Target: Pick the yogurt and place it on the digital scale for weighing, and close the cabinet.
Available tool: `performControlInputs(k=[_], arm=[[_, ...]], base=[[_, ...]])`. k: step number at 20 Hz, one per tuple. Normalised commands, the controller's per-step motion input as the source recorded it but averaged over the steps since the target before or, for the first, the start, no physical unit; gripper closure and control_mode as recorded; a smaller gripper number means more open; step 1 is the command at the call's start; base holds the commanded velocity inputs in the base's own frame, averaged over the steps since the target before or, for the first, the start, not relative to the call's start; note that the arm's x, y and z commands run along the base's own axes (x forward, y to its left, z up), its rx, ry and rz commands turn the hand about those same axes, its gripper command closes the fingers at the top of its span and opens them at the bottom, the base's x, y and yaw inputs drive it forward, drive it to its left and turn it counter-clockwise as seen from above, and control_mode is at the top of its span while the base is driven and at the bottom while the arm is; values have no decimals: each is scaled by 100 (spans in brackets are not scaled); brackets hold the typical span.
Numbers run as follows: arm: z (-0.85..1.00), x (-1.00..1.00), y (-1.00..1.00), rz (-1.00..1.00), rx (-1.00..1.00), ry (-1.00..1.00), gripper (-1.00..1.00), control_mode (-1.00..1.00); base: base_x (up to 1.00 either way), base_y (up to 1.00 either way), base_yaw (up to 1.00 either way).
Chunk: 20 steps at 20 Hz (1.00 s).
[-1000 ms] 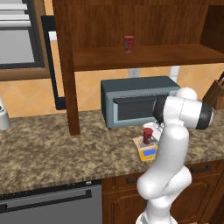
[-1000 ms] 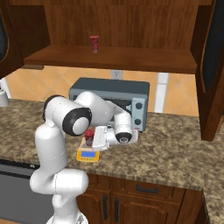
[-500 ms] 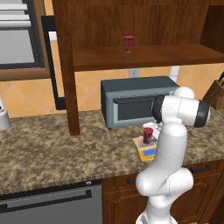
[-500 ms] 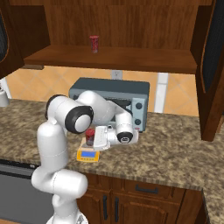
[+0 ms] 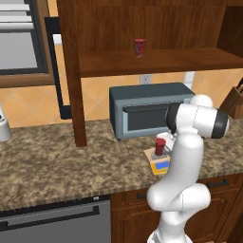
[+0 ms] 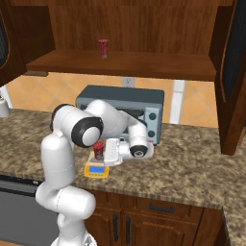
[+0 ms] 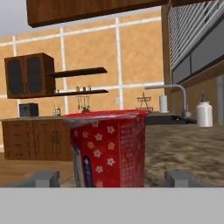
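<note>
Plainly, the largest risk is judged to lie with the cabinet [image 6: 233, 72], whose dark door is seen swung open well to the right of the toaster oven [image 6: 122, 111]: a wide swing of the arm toward it could sweep across the cup now standing on the scale. A nearer hazard concerns the gripper [image 6: 106, 151], which is seen in the hand view with its fingertips [image 7: 43, 178] spread clear on either side of the yogurt [image 7: 108, 148], nothing being held; a withdrawal that is not straight back could clip the cup and tip it off. The yogurt is found upright on the digital scale [image 6: 96, 170], just in front of the toaster oven, so the placing appears done and the door remains to be shut.

The speckled granite counter [image 5: 52, 161] is seen running left and right of the toaster oven, with a dishwasher front [image 5: 52, 223] below it to the left. A second red cup [image 5: 139, 47] is seen on the wooden shelf [image 5: 156, 60] above the toaster oven, and a knife block [image 5: 234, 99] is glimpsed to its right.
</note>
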Motion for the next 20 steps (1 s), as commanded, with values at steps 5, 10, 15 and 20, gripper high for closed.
performControlInputs(k=[5, 10, 15, 20], arm=[[0, -1, -30, 0, 7, -11, -100, -100], [2, -11, -52, -5, 8, -15, -100, -100], [53, -58, -47, -22, 8, -27, -100, -100], [92, -55, -62, -24, 22, -30, -100, -100]], base=[[0, 0, 0], [0, 0, 0], [0, 0, 0], [0, 0, 0]])
